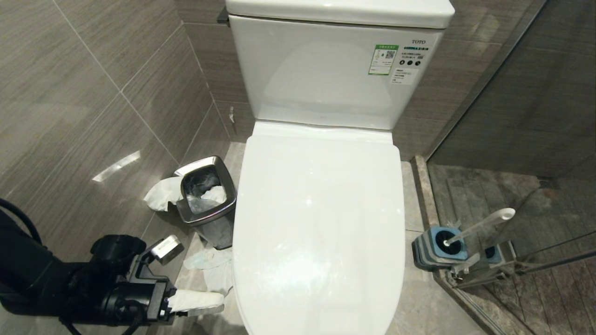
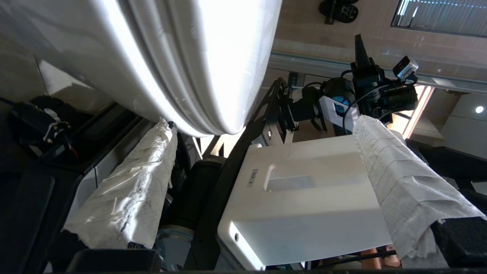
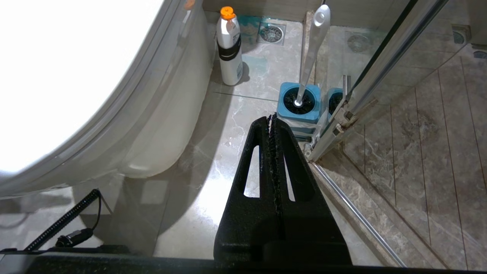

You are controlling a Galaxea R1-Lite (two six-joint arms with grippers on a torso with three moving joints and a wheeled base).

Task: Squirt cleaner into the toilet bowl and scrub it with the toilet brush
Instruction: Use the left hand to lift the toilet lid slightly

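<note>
left gripper [image 1: 205,302] sits low beside the closed toilet bowl [image 1: 319,223], fingers [image 2: 125,198] wide. right gripper [image 3: 273,118] fingers pressed together near the toilet brush [image 3: 310,57].

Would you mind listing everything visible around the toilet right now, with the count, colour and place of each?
toilet lid: one, glossy white, closed over the bowl, centre.
cistern: one, white, labelled, against the back wall.
waste bin: one, steel, lined, on the floor on the toilet's left.
tissues: several, white, on the floor around the bin.
toilet brush: one, white handle, standing in its holder.
brush holder: one, blue and grey, on the floor on the toilet's right, by the glass door.
cleaner bottle: one, white with orange cap, on the floor beside the toilet base.
floor drain: one, metal, behind the bottle.
left gripper: open, fingers wrapped in white tissue, low beside the lid's front.
right gripper: black, shut, pointing toward the holder.
</note>
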